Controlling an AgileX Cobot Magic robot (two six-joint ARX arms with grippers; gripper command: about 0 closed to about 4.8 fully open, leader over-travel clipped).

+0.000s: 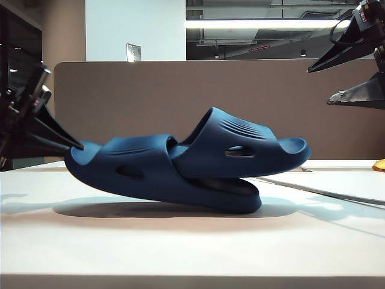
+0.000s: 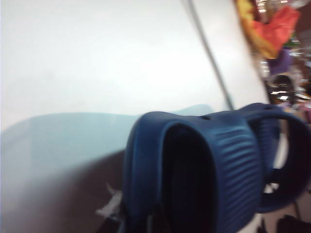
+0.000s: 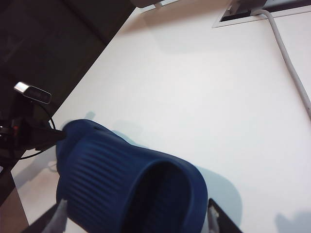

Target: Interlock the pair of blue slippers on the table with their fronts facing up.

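Two dark blue slippers lie interlocked on the cream table (image 1: 180, 253). The lower slipper (image 1: 138, 171) has its left end raised off the table. My left gripper (image 1: 78, 144) is shut on that end and also shows from the right wrist (image 3: 48, 137). The second slipper (image 1: 246, 144) is tucked under the lower one's strap, with its ribbed strap facing up and its free end sticking out to the right. In the left wrist view, the held slipper (image 2: 204, 170) fills the lower right of the frame, blurred. My right gripper (image 1: 320, 85) hangs open above and to the right, its fingers wide on either side of a slipper (image 3: 126, 184) without touching it.
A brown partition (image 1: 120, 96) stands behind the table. A grey cable (image 1: 325, 192) runs across the table on the right, towards a cutout (image 3: 243, 12) at the back. A yellow object (image 1: 379, 164) sits at the right edge. Colourful items (image 2: 272, 29) lie beyond the table.
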